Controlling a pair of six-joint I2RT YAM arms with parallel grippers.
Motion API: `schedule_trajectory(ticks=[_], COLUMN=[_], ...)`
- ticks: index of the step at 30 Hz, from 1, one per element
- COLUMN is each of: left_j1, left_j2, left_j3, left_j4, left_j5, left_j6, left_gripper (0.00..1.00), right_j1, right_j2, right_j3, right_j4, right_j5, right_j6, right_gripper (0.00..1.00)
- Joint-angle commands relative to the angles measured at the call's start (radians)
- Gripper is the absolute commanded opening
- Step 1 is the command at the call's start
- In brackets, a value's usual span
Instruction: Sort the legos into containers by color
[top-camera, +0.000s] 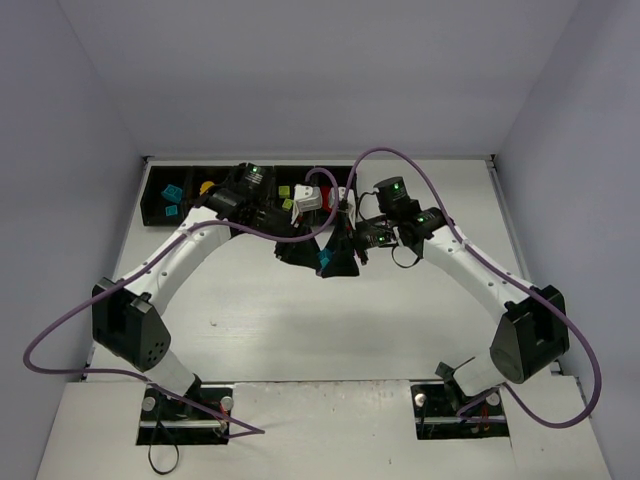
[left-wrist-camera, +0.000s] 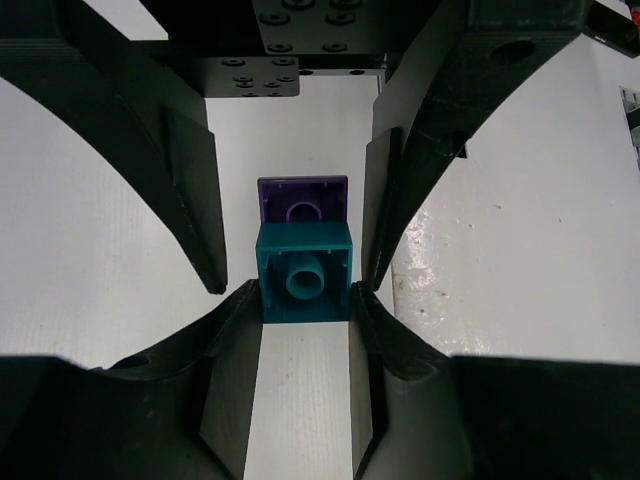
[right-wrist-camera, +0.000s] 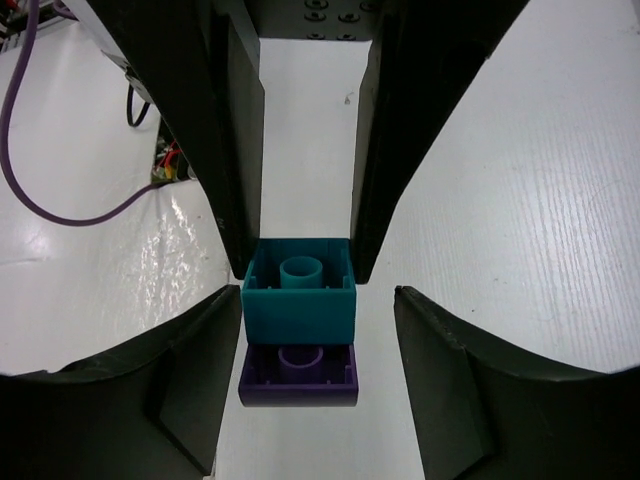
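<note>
Teal lego (left-wrist-camera: 305, 280) tight between left jaws, purple lego (right-wrist-camera: 297, 375) loose between right jaws

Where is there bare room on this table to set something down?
The widest bare patch of table lies in the near middle, between the left arm and right arm. The far right corner is bare too. Crowded: the back left, by the containers, and mid-table, where left hand and right hand meet around a teal brick.
</note>
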Motion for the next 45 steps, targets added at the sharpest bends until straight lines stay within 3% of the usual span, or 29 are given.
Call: schedule_trajectory(ticks=[1, 7, 10, 13, 16, 29, 33, 35, 39, 40, 45], left_j1=[0.003, 0.003, 0.004, 0.004, 0.006, 0.174, 0.297, 0.389, 0.503, 0.567, 0.673], left_j2=[-0.031, -0.032, -0.032, -0.032, -0.035, -0.08, -0.112, -0.127, -0.077, -0.059, 0.099], left_j3=[0.035, 0.034, 0.032, 0.032, 0.028, -0.014, -0.076, -0.135, -0.123, -0.112, 0.004], left_j4=[0.022, 0.023, 0.025, 0.023, 0.029, 0.114, 0.284, 0.448, 0.502, 0.516, 0.534], left_j5=[0.052, 0.051, 0.049, 0.051, 0.044, 0.022, -0.216, -0.56, -0.961, -0.994, -1.081], left_j6=[0.03, 0.028, 0.03, 0.03, 0.031, -0.032, -0.261, -0.419, -0.542, -0.57, -0.59], left_gripper=[0.0, 0.0, 0.0, 0.0, 0.0, 0.0, 0.0, 0.0, 0.0, 0.0, 0.0], right_j1=[-0.012, -0.02, -0.02, -0.02, -0.022, -0.051, -0.051, -0.051, -0.049, -0.049, -0.049], right_j2=[-0.051, -0.057, -0.053, -0.048, -0.045, -0.072, -0.08, -0.086, -0.091, -0.098, -0.115], right_j3=[-0.009, -0.018, -0.018, -0.016, -0.018, -0.112, -0.101, -0.096, -0.096, -0.099, -0.096], right_j4=[0.041, 0.035, 0.033, 0.032, 0.032, 0.03, 0.032, 0.032, 0.041, 0.045, 0.058], right_j5=[-0.001, 0.01, 0.01, 0.004, 0.009, 0.11, 0.17, 0.19, 0.214, 0.222, 0.245], right_j6=[-0.011, -0.013, -0.016, -0.017, -0.02, 0.033, 0.05, 0.058, 0.082, 0.09, 0.102], right_gripper=[0.6, 0.62, 0.54, 0.34, 0.02, 0.0, 0.0, 0.0, 0.0, 0.0, 0.0])
